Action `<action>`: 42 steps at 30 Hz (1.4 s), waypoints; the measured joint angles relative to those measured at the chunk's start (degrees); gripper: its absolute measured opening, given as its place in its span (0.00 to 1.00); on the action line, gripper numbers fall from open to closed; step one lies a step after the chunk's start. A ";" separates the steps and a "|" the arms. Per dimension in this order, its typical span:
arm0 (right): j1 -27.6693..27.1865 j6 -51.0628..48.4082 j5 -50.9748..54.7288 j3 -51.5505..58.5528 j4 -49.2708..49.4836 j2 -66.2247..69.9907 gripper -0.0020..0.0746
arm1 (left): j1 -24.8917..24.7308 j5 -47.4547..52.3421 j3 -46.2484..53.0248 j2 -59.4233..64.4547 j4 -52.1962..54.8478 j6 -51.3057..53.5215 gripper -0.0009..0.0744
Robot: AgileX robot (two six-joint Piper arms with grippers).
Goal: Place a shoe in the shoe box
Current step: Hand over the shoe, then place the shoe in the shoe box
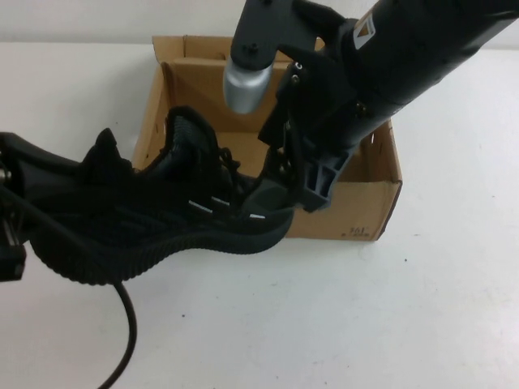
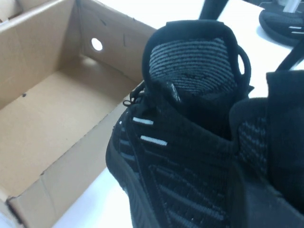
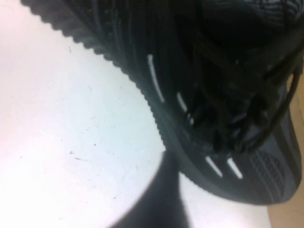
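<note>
Lying tilted against the near wall of the shoe box [image 1: 369, 198], the shoe [image 1: 162, 223] had its toe at the box and its heel toward the robot's left; the left gripper [image 1: 20, 203] sat at the heel, the right gripper [image 1: 280, 182] at the toe; the left's fingers were nearly closed, the right's open; white counter [image 1: 365, 324] beneath.

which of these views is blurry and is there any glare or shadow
Right wrist view: the sneaker is soft and out of focus, a dark blurred gripper finger below it. Left wrist view: sharper, even light in the shoe box. High view: bright, washed-out table; right pincer at the toe, left pincer at the heel.
</note>
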 joint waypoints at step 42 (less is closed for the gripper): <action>-0.36 -6.44 -0.44 1.12 15.86 2.07 0.07 | -4.78 2.21 -5.98 -6.19 5.66 -13.62 0.13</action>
